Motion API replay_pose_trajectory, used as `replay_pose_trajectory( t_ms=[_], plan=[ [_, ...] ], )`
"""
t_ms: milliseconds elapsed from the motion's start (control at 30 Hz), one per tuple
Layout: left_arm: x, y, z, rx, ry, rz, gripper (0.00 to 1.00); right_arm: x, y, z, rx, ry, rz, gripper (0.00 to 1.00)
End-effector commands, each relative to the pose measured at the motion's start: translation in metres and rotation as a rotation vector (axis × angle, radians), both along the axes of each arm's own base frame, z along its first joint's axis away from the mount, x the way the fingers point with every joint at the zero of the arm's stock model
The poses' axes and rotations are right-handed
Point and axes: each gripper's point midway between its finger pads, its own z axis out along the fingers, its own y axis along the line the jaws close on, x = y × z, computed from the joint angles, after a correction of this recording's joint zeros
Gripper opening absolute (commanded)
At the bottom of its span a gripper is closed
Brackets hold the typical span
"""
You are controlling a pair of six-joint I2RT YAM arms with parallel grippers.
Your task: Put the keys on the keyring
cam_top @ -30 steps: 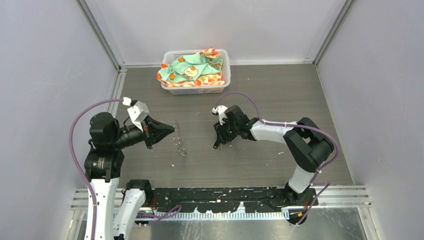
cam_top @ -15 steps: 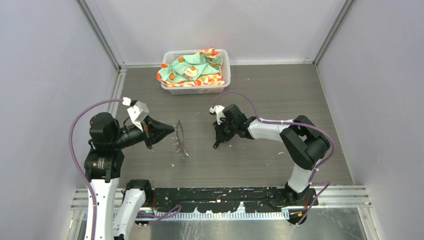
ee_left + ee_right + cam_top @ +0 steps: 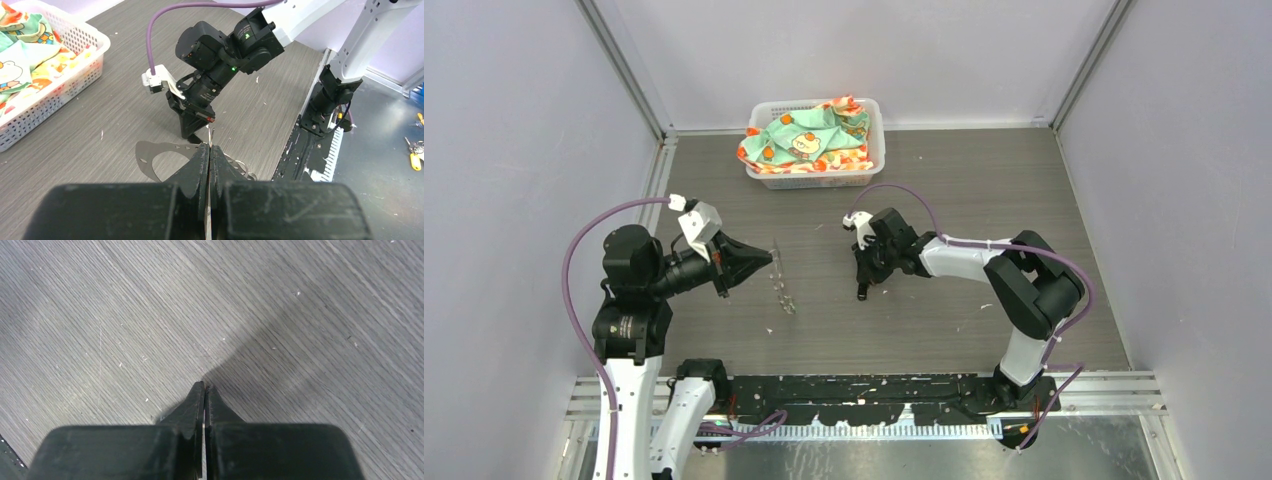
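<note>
Two hands, both closed: left hand (image 3: 769,258), left of centre in the overhead view, pinching the keyring (image 3: 782,285) by its edge, letting it hang toward the surface (image 3: 964,200); right hand (image 3: 861,292), at centre, tips down on or just above it, no telling if gripping anything. Keys with a yellow tag made out on the metal plate in the left wrist view. Probably the key pick-up step. Next: check for a key in the grip, lift, bring it to the ring, line up. Upper centre, well apart: white basket (image 3: 864,176) of printed cloth (image 3: 809,135). No obstacle between the hands.
</note>
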Motion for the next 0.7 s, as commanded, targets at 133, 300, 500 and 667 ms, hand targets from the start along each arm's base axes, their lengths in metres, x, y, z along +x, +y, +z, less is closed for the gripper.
replay_pose_trajectory(
  t_ms=[133,300,500,667],
  plan=[
    [0.007,0.004,0.002,0.009,-0.029,0.046,0.01,-0.006,0.011,0.06,0.143,-0.068,0.019,0.01],
    [0.014,0.007,-0.007,0.017,-0.007,0.078,0.01,-0.039,0.016,0.126,0.329,-0.142,0.054,0.01],
    [0.007,0.001,-0.017,0.021,-0.005,0.018,0.0,-0.095,0.025,0.212,0.573,-0.18,0.14,0.01],
    [0.008,-0.008,-0.029,0.057,-0.007,-0.023,0.0,-0.129,0.032,0.265,0.707,-0.195,0.209,0.01]
  ],
)
